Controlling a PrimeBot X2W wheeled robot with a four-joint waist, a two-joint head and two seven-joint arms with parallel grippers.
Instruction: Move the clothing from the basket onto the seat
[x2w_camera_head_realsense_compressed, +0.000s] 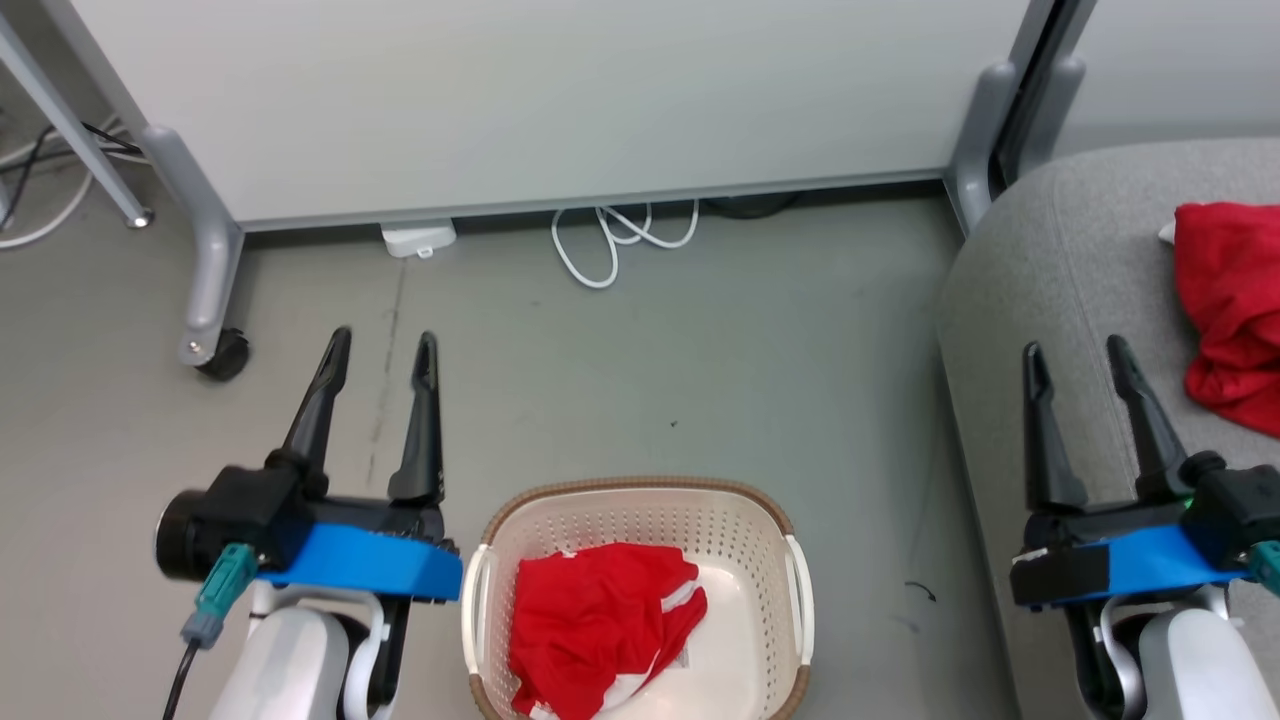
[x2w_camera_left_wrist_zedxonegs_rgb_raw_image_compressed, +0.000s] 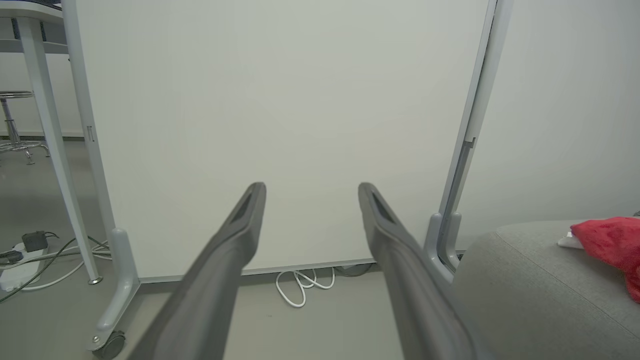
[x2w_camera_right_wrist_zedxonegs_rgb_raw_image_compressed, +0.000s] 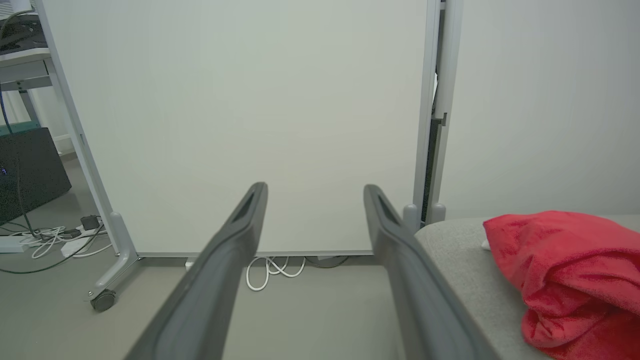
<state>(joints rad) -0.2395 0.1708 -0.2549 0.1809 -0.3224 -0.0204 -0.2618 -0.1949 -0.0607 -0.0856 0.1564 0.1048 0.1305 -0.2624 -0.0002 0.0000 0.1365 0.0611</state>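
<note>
One red garment with white stripes (x2w_camera_head_realsense_compressed: 598, 625) lies crumpled in the cream basket (x2w_camera_head_realsense_compressed: 745, 530) on the floor at the bottom middle of the head view. A second red garment (x2w_camera_head_realsense_compressed: 1230, 310) (x2w_camera_right_wrist_zedxonegs_rgb_raw_image_compressed: 565, 275) (x2w_camera_left_wrist_zedxonegs_rgb_raw_image_compressed: 612, 242) lies on the grey seat (x2w_camera_head_realsense_compressed: 1070, 260) (x2w_camera_right_wrist_zedxonegs_rgb_raw_image_compressed: 465, 265) (x2w_camera_left_wrist_zedxonegs_rgb_raw_image_compressed: 530, 285) at the right. My left gripper (x2w_camera_head_realsense_compressed: 385, 345) (x2w_camera_left_wrist_zedxonegs_rgb_raw_image_compressed: 311, 187) is open and empty, left of the basket and above the floor. Over the seat's front part, left of the garment there, my right gripper (x2w_camera_head_realsense_compressed: 1075, 350) (x2w_camera_right_wrist_zedxonegs_rgb_raw_image_compressed: 315, 189) hangs open and empty.
A white partition panel on wheeled grey legs (x2w_camera_head_realsense_compressed: 205, 250) stands across the far side. A white cable (x2w_camera_head_realsense_compressed: 610, 235) and a small white box (x2w_camera_head_realsense_compressed: 418, 238) lie at its foot. More cables and a power strip (x2w_camera_left_wrist_zedxonegs_rgb_raw_image_compressed: 20, 255) are at the far left, beside a table leg (x2w_camera_head_realsense_compressed: 75, 130).
</note>
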